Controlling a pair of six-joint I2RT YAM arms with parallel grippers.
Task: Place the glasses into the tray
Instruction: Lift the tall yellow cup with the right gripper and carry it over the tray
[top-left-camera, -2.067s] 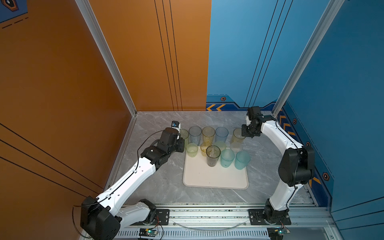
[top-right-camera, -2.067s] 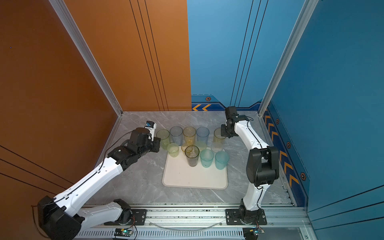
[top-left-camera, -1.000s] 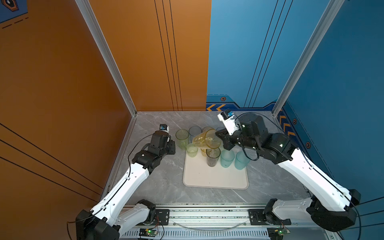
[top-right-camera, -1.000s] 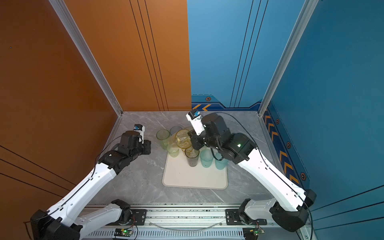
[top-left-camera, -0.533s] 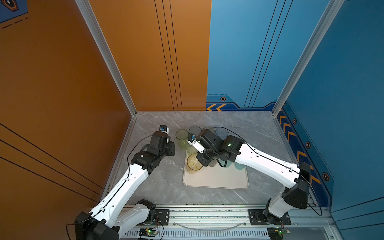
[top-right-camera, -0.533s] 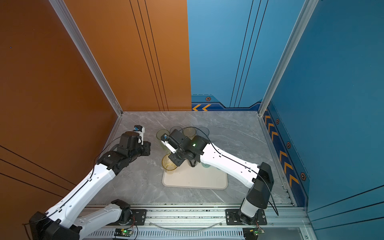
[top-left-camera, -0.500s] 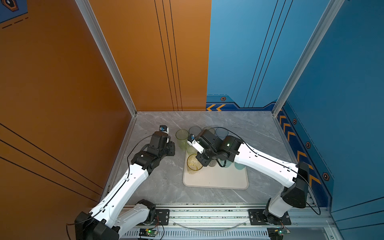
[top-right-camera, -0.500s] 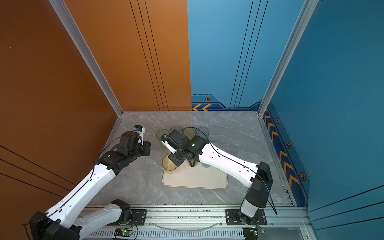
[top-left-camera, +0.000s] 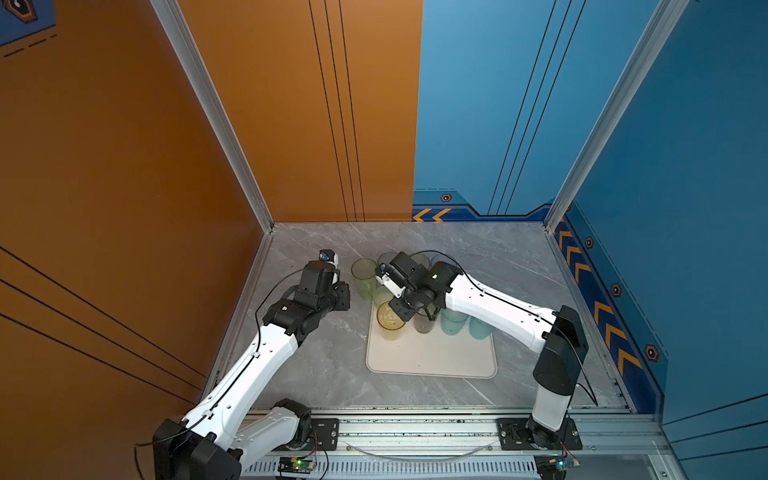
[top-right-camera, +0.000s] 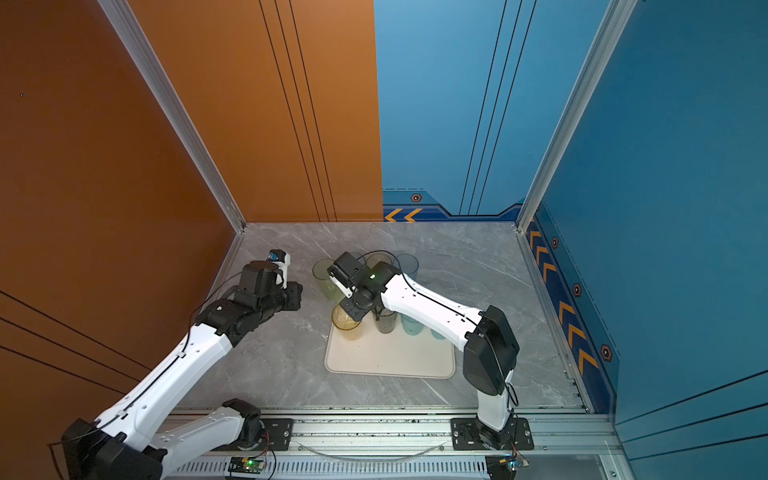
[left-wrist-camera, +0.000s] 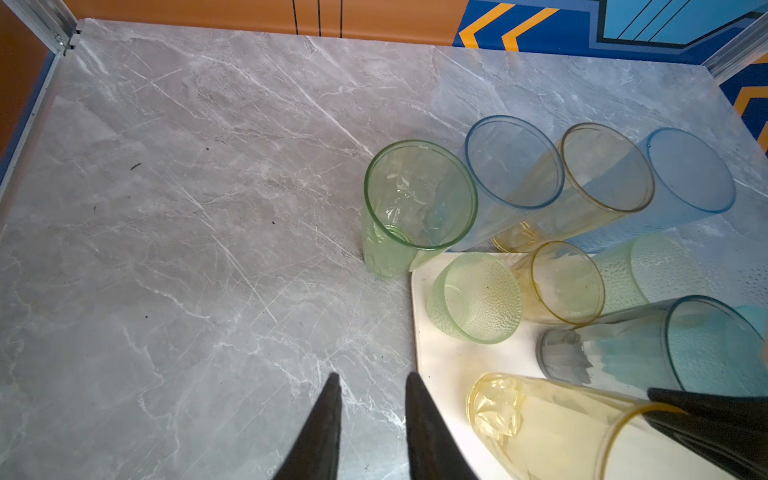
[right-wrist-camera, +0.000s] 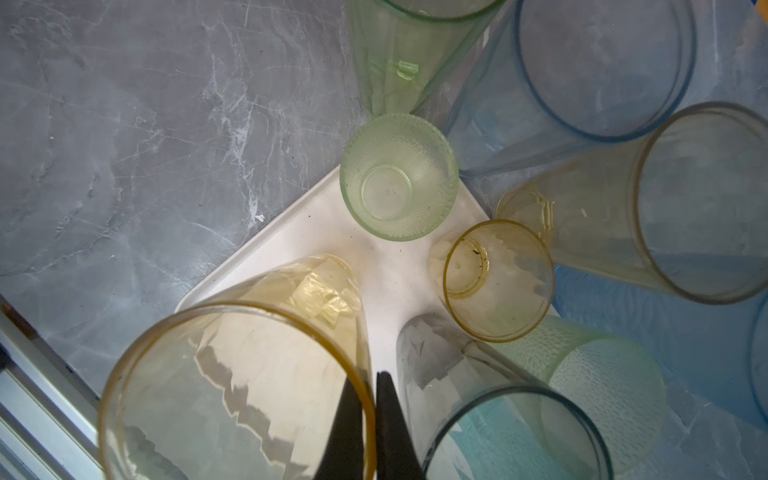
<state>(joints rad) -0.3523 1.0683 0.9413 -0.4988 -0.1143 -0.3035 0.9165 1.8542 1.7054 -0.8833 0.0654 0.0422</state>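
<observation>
On tray (left-wrist-camera: 440, 365), several upright glasses (left-wrist-camera: 473, 297), seemingly empty

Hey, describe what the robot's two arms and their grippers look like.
Both the left arm and right arm have white shells, black joints and a thin black cable alongside. Fingers are black, tapering to points. A green light glows at the right wrist.
</observation>
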